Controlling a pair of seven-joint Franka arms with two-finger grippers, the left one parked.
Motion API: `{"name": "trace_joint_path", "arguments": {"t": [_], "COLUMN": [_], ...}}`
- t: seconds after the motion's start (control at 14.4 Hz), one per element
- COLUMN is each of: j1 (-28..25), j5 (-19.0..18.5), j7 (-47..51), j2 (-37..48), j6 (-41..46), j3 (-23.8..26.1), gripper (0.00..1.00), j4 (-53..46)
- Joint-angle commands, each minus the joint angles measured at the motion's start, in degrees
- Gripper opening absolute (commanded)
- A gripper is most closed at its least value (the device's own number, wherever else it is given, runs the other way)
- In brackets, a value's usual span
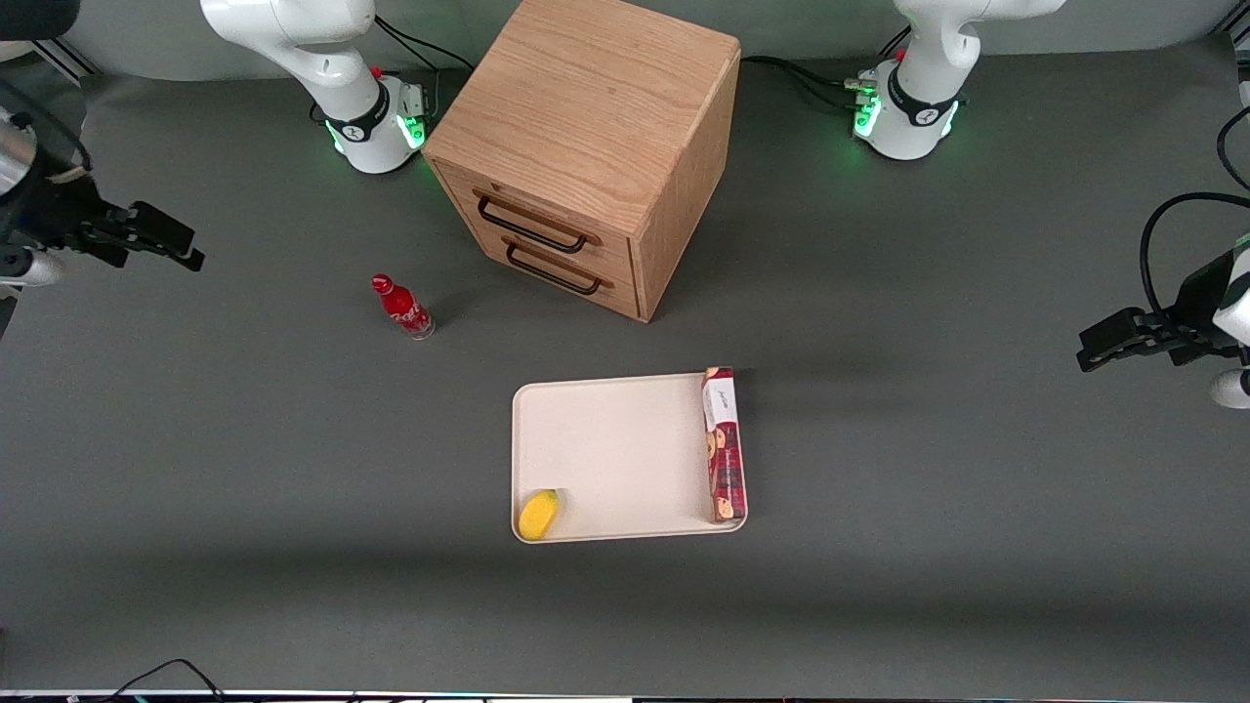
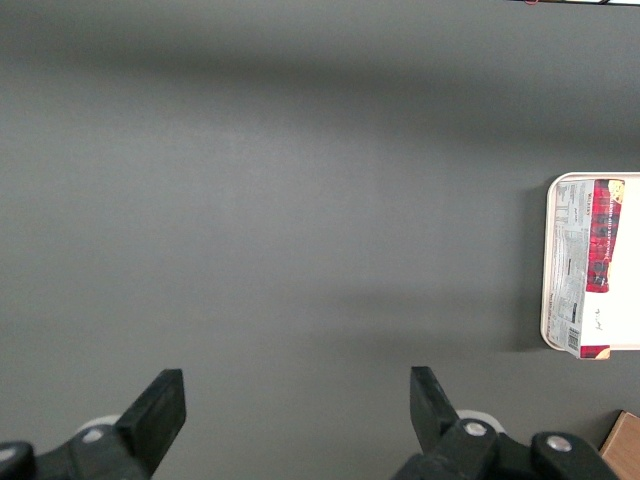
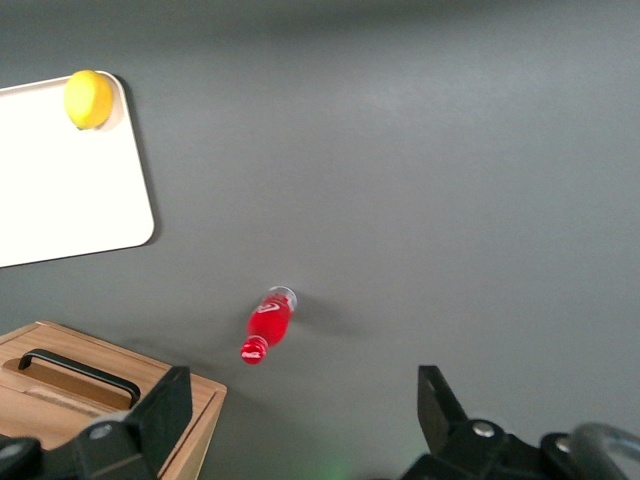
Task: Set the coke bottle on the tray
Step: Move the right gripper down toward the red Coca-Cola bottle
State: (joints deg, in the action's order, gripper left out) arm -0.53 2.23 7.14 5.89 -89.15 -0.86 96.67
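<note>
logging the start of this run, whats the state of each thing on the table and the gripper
coke bottle: upright on the table, cap on, in front of the cabinet toward the working arm's end, not on the tray
tray: flat on the table, holds a lemon and a box
lemon: in a tray corner near the front camera
biscuit box: lying flat along one tray edge
cabinet: both drawers shut
gripper: open, holding nothing, high above the table, away from the bottle

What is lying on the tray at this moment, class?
On the tray lie a yellow lemon and a long red biscuit box. The coke bottle stands apart on the table. The open gripper hovers away from it.
</note>
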Motion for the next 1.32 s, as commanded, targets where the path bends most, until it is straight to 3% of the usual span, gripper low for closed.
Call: {"name": "trace_joint_path", "arguments": {"t": [0.0, 0.28, 0.42, 0.62, 0.76, 1.04, 1.25], "j1": [-0.79, -0.97, -1.49, -1.49, -1.32, -1.32, -1.23], "j5": [-0.91, -0.74, -0.48, -0.12, 0.14, 0.05, 0.05], "j7": [-0.99, -1.33, -0.55, 7.6, 9.73, 9.65, 10.17], "j2": [-0.8, -1.23, -0.62, 0.0, 1.66, 5.8, 4.31], "j6": [2.39, 3.71, 7.83, 6.72, 0.15, -22.68, -34.92], "j3": [-0.46, 0.24, 5.05, 11.91, 14.3, 14.39, 14.39], "gripper": [1.0, 1.0, 1.0, 1.0, 1.0, 1.0, 1.0], "j4": [-2.45, -2.72, -1.93, 3.85, 12.18, 34.5, 42.61]}}
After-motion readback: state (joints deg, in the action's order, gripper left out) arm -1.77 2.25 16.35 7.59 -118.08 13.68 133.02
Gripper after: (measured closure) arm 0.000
